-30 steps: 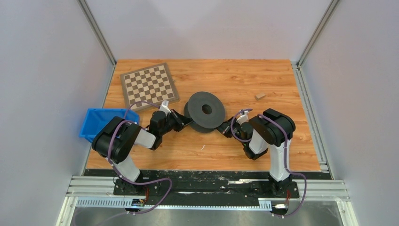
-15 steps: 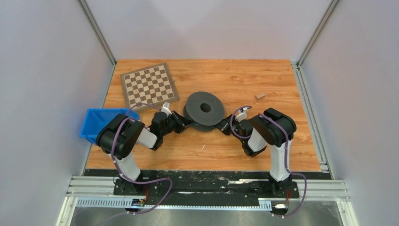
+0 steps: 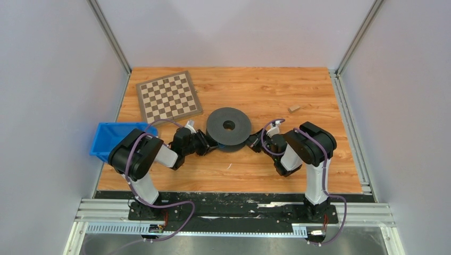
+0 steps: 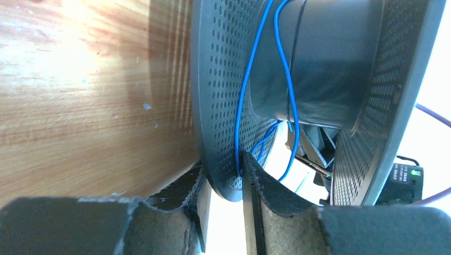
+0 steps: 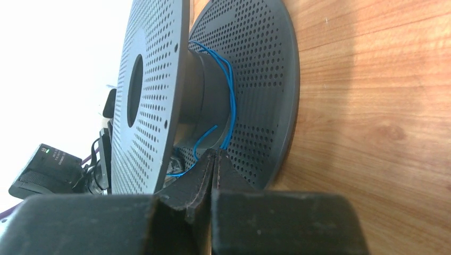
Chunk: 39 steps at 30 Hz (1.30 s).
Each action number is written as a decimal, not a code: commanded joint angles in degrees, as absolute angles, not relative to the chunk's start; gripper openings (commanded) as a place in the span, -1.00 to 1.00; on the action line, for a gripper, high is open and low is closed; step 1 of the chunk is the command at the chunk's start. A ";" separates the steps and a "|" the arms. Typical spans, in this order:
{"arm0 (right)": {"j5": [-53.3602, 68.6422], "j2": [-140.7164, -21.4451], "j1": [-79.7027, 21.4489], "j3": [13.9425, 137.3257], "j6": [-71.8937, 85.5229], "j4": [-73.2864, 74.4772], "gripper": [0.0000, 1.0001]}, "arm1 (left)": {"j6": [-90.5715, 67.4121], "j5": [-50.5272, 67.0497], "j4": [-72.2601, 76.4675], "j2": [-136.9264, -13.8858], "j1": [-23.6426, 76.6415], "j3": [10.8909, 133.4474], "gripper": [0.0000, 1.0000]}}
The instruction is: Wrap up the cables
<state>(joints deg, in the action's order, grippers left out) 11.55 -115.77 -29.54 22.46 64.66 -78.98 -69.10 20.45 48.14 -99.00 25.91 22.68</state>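
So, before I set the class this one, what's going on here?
A dark grey spool lies flat on the wooden table, with thin blue wire looped loosely round its core. The robot's left hand, open, straddles the rim of the lower disc. The right hand is shut, its tip between the discs beside the wire; whether it pinches the wire is unclear. Only a few turns are wound.

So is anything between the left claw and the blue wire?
Yes: one disc of the spool sits inside the open left claw, and the blue wire runs just behind it, beside one finger.
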 commanded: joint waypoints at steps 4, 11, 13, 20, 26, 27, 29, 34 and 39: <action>12.13 -113.86 -29.36 23.25 64.84 -79.11 -1.00 | -66.30 18.37 45.09 -95.07 26.13 23.92 -0.31; 12.00 -114.80 -29.42 23.55 64.60 -77.76 -1.00 | -64.81 14.42 37.92 -91.47 26.04 24.90 -0.14; 11.76 -114.94 -29.37 23.52 64.39 -77.76 -1.00 | -64.57 13.61 36.40 -90.70 26.10 25.03 -0.11; 10.58 -113.25 -29.34 23.62 62.92 -75.31 -1.00 | -64.75 10.34 31.35 -87.92 26.05 24.80 -0.10; 8.89 -110.14 -29.04 24.73 62.06 -68.32 -1.00 | -66.16 8.65 27.53 -87.22 26.08 24.95 -0.13; 8.49 -109.72 -28.94 24.67 61.86 -67.69 -1.00 | -66.13 8.29 26.75 -86.98 26.08 24.98 -0.13; 7.69 -108.92 -28.81 24.72 61.45 -65.58 -1.00 | -66.43 7.45 25.87 -86.37 26.05 24.58 -0.13; 7.67 -109.12 -28.40 25.30 60.78 -64.07 -1.00 | -66.33 5.54 24.93 -84.20 26.09 23.75 -0.13; 8.34 -108.82 -27.28 25.49 59.12 -63.63 -0.98 | -65.66 4.28 22.94 -81.74 26.03 23.73 -0.12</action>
<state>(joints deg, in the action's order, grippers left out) 8.93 -110.24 -28.34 24.29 61.28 -63.88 -66.54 7.46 24.43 -84.71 25.89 23.77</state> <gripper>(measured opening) 0.003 0.437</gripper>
